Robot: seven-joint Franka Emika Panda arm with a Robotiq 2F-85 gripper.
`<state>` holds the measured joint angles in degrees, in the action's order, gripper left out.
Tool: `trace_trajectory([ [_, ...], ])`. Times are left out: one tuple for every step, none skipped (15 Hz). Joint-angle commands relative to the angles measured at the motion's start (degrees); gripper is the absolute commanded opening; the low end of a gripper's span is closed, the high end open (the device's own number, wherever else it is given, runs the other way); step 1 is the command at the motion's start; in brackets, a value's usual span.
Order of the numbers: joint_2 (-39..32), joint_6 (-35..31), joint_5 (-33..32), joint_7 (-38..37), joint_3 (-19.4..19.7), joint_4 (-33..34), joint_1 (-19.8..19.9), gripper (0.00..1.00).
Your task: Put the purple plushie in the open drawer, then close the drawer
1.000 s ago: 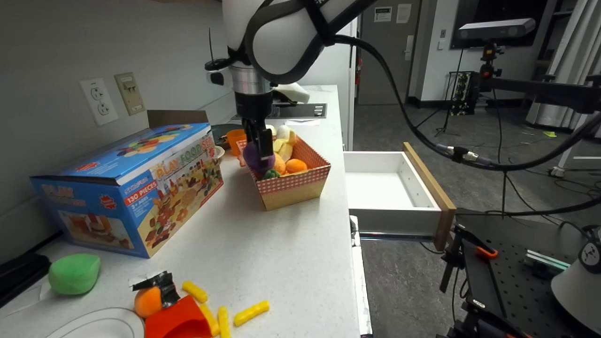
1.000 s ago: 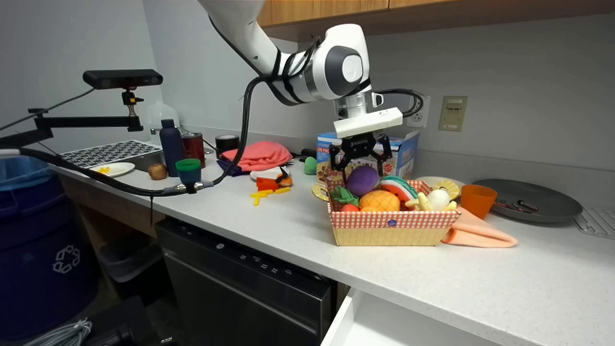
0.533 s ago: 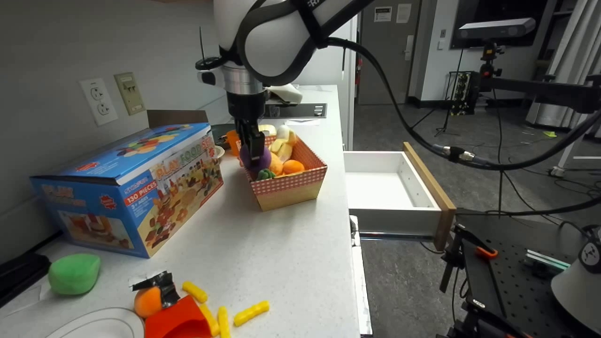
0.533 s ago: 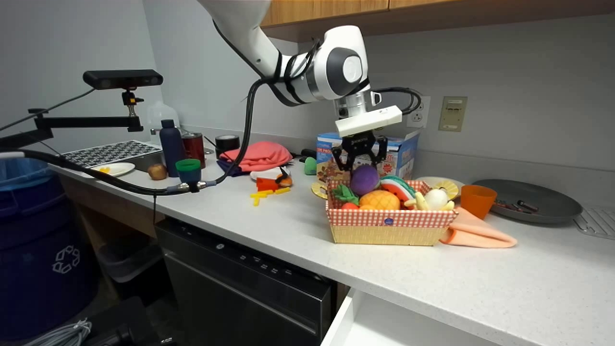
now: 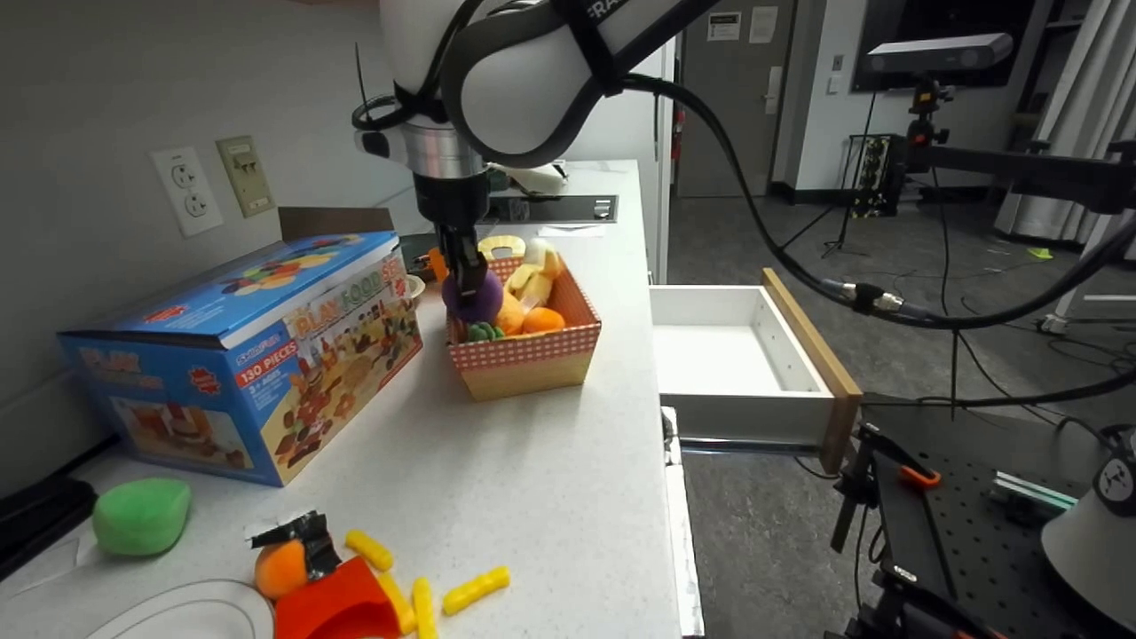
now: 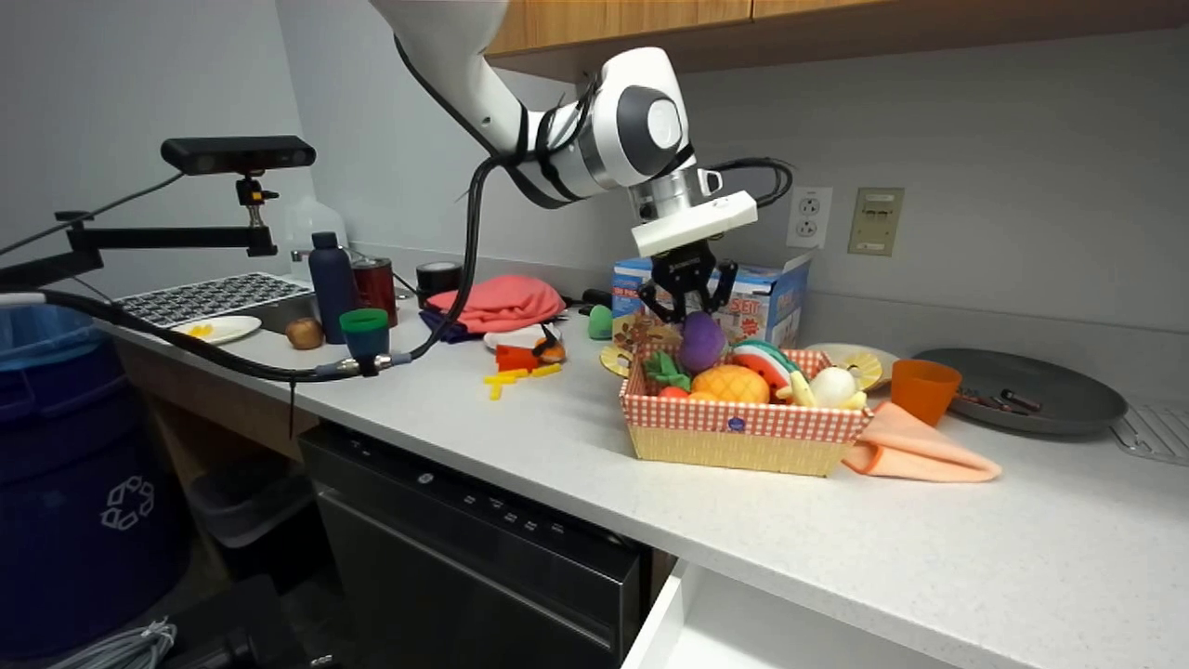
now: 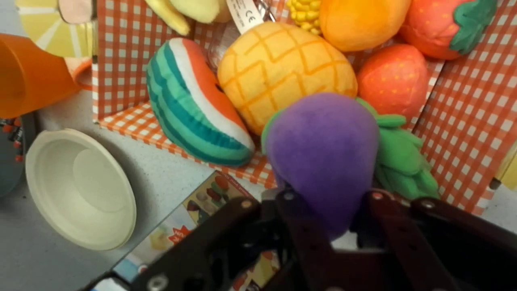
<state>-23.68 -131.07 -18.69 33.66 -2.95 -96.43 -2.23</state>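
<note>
The purple plushie (image 7: 323,141) is rounded and tapers down between the dark fingers of my gripper (image 7: 331,214), which is shut on its narrow end. Its sides press against both fingers in the wrist view. In both exterior views the plushie (image 5: 473,297) (image 6: 703,342) is at the wall-side part of the red-checked basket (image 5: 524,359), low among the other toys. Whether it still rests on them cannot be made out. The drawer (image 5: 719,359) stands pulled out from the counter, with a white interior and a wooden front. Only a corner of the drawer (image 6: 743,636) shows in an exterior view.
Inside the basket, a pineapple toy (image 7: 282,68) and a watermelon toy (image 7: 198,105) crowd the plushie. A blue play food box (image 5: 240,346) stands along the wall. An orange cup (image 6: 922,390) and a grey pan (image 6: 1031,386) lie beyond the basket.
My gripper has closed from wide to narrow around the purple plushie. Arm, plushie and basket have all shifted slightly to the left in one exterior view. The drawer has not moved.
</note>
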Motion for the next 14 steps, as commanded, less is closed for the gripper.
trace_trajectory([
  [11.7, 0.2, -3.6, -1.7, 2.3, -10.8, 1.4, 0.07],
  [14.1, 0.5, -3.9, -1.9, 2.8, -12.8, 1.9, 0.07],
  [16.8, 1.1, -3.3, -1.4, 3.2, -14.8, 2.6, 0.07],
  [19.8, 1.8, -2.2, -1.1, 3.5, -16.9, 3.3, 0.07],
  [22.8, 2.0, -1.5, -0.6, 4.0, -19.3, 4.1, 0.07],
  [25.7, 2.7, -0.3, -0.1, 4.5, -21.4, 4.8, 0.07],
  [28.0, 3.1, 0.0, -0.4, 5.2, -23.2, 5.2, 0.07],
  [30.2, 3.2, 1.2, -0.1, 6.1, -25.1, 6.0, 0.07],
  [32.3, 3.3, 2.1, -0.1, 7.1, -26.8, 6.4, 0.07],
  [34.1, 3.0, 3.0, 0.0, 8.3, -28.6, 7.0, 0.07],
  [35.4, 2.8, 3.7, 0.2, 9.5, -30.0, 7.5, 0.07],
  [36.3, 2.9, 3.9, 0.2, 10.6, -30.9, 8.0, 0.07],
  [36.9, 2.9, 4.6, 0.2, 11.7, -31.5, 8.3, 0.07],
  [37.2, 2.6, 4.9, 0.0, 12.7, -32.1, 8.7, 0.07],
])
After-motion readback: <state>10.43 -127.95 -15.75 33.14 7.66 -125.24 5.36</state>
